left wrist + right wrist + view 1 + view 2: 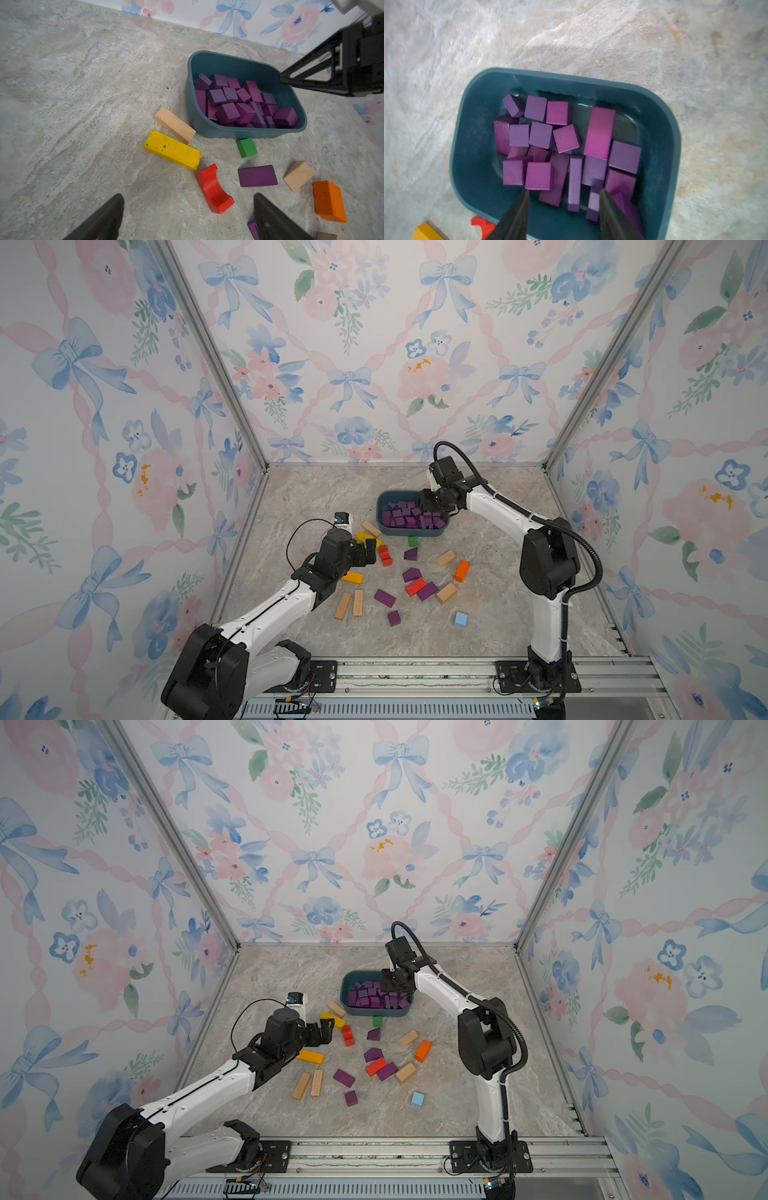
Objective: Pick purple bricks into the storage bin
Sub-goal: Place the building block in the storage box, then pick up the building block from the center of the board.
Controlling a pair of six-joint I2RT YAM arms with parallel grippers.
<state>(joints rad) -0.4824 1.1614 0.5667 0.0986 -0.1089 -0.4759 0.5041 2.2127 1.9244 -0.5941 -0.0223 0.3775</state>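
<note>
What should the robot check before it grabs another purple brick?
1. Right gripper empty: ok, jaws apart over the storage bin, nothing between them.
2. Left gripper ready: ok, wide open, empty, above the table.
3. Room in the bin: looks ok, the pile sits below the rim.
4. All purple bricks binned: not ok, five lie on the table.
5. Easy pick: not ok for the purple bar, which lies against a red block; ok for the purple cube, which lies clear.
</note>
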